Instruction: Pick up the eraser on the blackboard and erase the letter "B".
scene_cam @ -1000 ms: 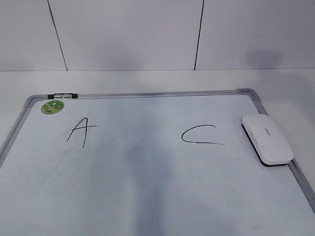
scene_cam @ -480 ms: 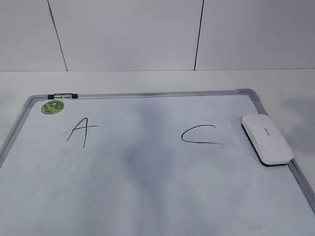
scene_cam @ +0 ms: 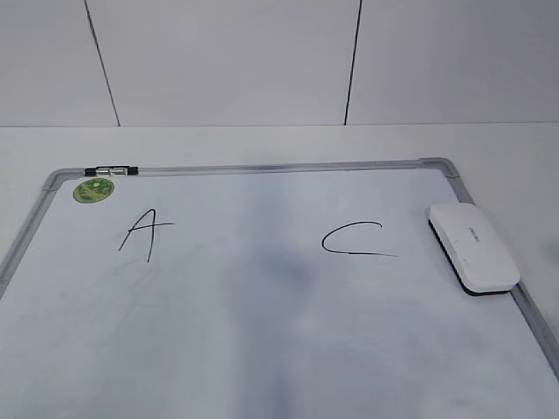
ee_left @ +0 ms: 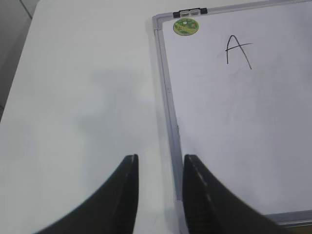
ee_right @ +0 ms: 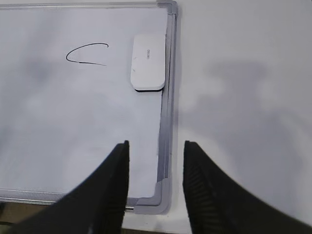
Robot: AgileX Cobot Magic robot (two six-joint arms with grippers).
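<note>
Right pincer [ee_right: 156,183] hangs open and empty, eraser [ee_right: 148,68] lying well ahead of it, B apparently already gone, so another pass might smudge the C [ee_right: 87,54].

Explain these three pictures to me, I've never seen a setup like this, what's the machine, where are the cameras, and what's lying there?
This is a robot with two arms. One picture looks at the table from the front; the other two come from cameras on each wrist, looking past that arm's own hand.

The dark prongs at the bottom of those pictures are the left hand and the right hand. Both are open and hold nothing.

On the white table lies a whiteboard with a grey frame. It shows a black A and C, with a blank gap between them. A green sticker sits in one corner. A white eraser rests at the board's right edge, untouched.
</note>
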